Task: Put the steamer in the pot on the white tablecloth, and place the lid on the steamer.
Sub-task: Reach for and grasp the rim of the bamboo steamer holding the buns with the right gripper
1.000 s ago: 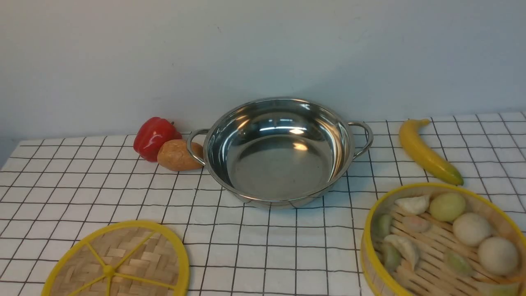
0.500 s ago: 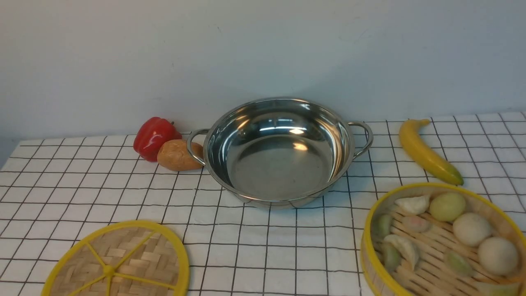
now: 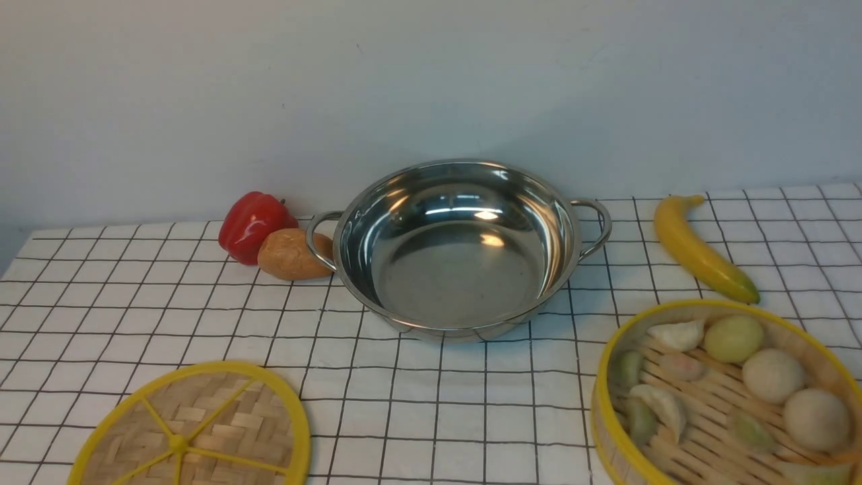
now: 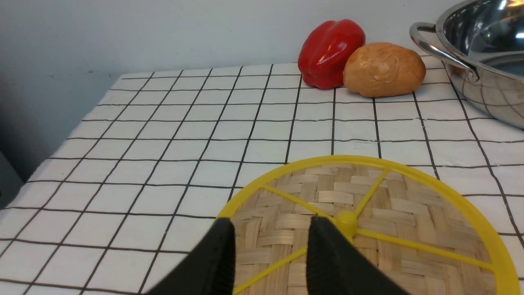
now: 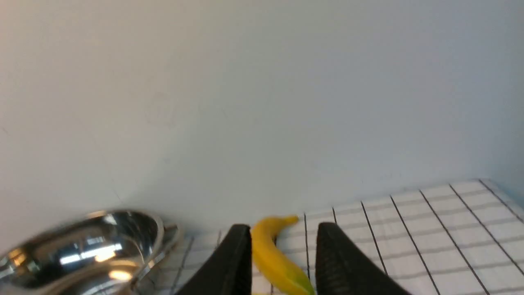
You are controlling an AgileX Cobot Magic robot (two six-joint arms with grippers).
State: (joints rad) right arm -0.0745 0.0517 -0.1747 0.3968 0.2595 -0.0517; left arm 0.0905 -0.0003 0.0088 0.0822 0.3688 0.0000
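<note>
- Your steamer (image 3: 597, 411), a yellow-rimmed bamboo basket of dumplings and buns, sat near-right on the white tablecloth (image 3: 135, 303), apart from the pot (image 3: 458, 269).
- Your left gripper (image 4: 271, 223) and right gripper (image 5: 283, 227) both had jaws spread.

Only two matte black fingers (image 4: 217, 262) of the left gripper (image 4: 270, 227) in shot: chunky wedges, broad at the base, narrowing to blunt rounded tips. Same black wedge pair on the right gripper (image 5: 283, 231), with fine ribbed texture along one inner face.
</note>
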